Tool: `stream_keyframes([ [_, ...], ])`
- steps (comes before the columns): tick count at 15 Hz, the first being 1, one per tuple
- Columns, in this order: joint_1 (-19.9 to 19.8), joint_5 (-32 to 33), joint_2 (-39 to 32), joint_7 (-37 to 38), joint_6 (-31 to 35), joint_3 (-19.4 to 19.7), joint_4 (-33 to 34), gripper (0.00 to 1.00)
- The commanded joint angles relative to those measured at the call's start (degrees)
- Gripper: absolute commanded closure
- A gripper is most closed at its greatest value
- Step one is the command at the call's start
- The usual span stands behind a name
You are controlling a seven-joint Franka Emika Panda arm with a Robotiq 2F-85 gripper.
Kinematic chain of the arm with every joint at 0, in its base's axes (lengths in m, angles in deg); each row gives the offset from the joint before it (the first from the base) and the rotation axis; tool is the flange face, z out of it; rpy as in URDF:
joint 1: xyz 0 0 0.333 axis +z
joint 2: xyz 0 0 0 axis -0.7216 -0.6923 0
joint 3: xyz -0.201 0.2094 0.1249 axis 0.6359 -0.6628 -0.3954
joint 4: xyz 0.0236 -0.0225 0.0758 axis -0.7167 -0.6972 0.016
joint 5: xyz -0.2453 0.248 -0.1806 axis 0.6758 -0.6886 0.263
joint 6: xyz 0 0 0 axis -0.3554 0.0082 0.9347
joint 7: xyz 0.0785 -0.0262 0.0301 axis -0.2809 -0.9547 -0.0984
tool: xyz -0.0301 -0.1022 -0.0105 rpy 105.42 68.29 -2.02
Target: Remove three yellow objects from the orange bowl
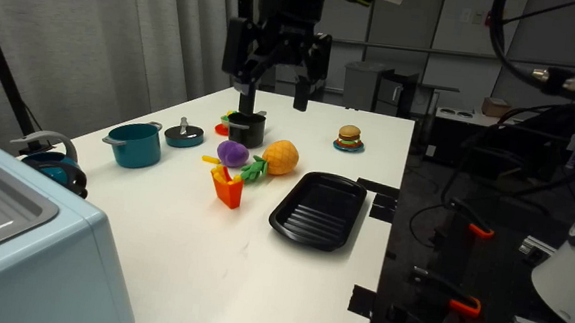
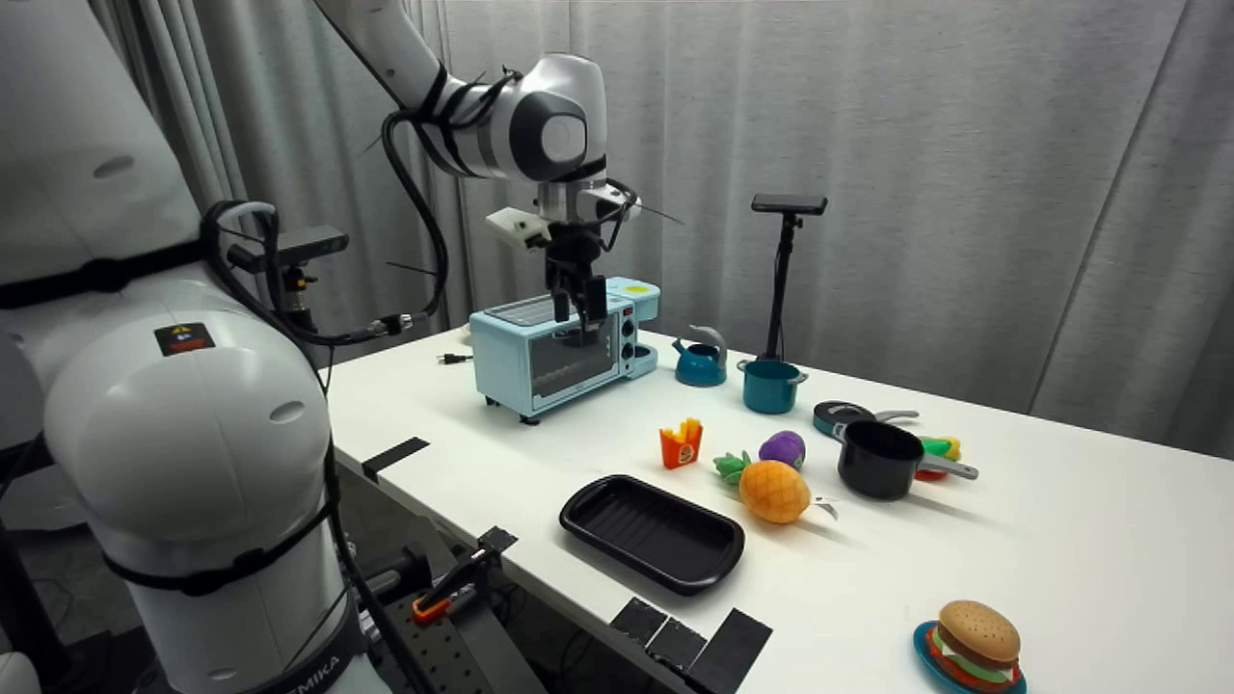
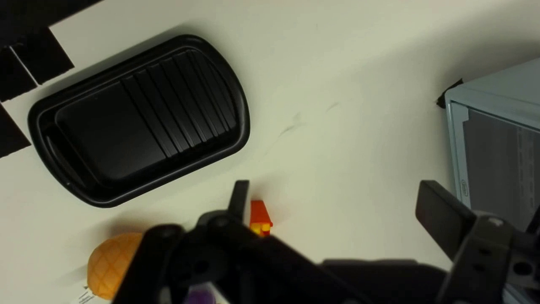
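Observation:
The orange bowl (image 1: pixel 229 193) is a small red-orange cup standing upright on the white table. It also shows in an exterior view (image 2: pixel 681 448) and in the wrist view (image 3: pixel 260 212), partly behind a finger. Several yellow objects (image 2: pixel 690 429), stick-like pieces, poke out of its top. One loose yellow piece (image 1: pixel 211 160) lies on the table beside the purple piece (image 1: pixel 232 153). My gripper (image 1: pixel 273 99) is open and empty, high above the table. In the wrist view the open jaws (image 3: pixel 337 202) have bare table between them, with the bowl by the left finger.
A black tray (image 1: pixel 319 209) lies beside the bowl. A toy pineapple (image 2: pixel 774 492), black pot (image 2: pixel 879 460), teal pot (image 2: pixel 771 386), dark lidded pan (image 1: pixel 184 135), kettle (image 2: pixel 701 364) and toy burger (image 2: pixel 978 641) stand around. A light blue toaster oven (image 2: pixel 549 352) is near the gripper.

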Motion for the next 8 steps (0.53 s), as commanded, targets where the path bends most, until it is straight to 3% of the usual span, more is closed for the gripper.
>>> stream_keyframes([
  [1, 0.0, 2.8, -7.9, 0.4, 3.5, 1.2, 4.4, 0.0],
  [8, 0.7, 9.3, -18.4, 0.7, 8.5, 5.3, 9.9, 0.0],
])
